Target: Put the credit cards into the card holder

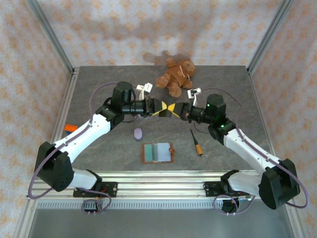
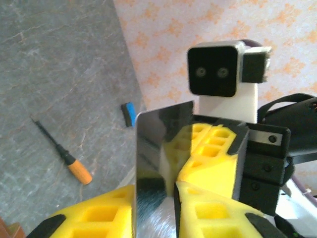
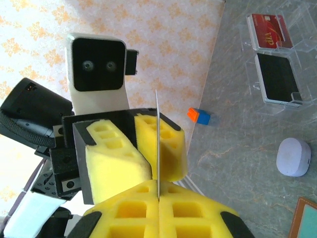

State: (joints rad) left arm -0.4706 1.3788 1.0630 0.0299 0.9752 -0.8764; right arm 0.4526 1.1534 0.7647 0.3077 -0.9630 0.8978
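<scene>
Both arms reach in over the middle of the grey table point(image 1: 225, 82), claws tip to tip in the air. Right gripper point(image 3: 158, 196): yellow pads pressed together on the near edge of one credit card point(image 2: 161, 148), which runs straight into the seam between them; firm pinch. The card is thin and glossy, is held flat, and is clear of the table. Left gripper point(image 2: 153, 192): jaws narrow, with the card's other end in the slot between its pads. Whether those pads actually press on it, I cannot tell. The card spans the two claws, well above the surface and far of the card holder point(image 1: 158, 152). The holder lies open and flat near the front rail, between the two arm bases, pale inner pockets up, brown rim around, snap tab on its right side. Nothing touches it. Orange-handled screwdriver point(image 1: 196, 143) lies just right of the holder, shaft pointing far. Pale lilac oval object point(image 1: 138, 134) sits just far-left of the holder. Brown teddy bear point(image 1: 176, 77) lies on the far side of the table, behind the claws. A clear plastic case point(image 3: 275, 59) lies open on the table with a red card point(image 3: 267, 29) in one half. A small orange and blue piece point(image 3: 200, 117) rests at the table's left edge.
</scene>
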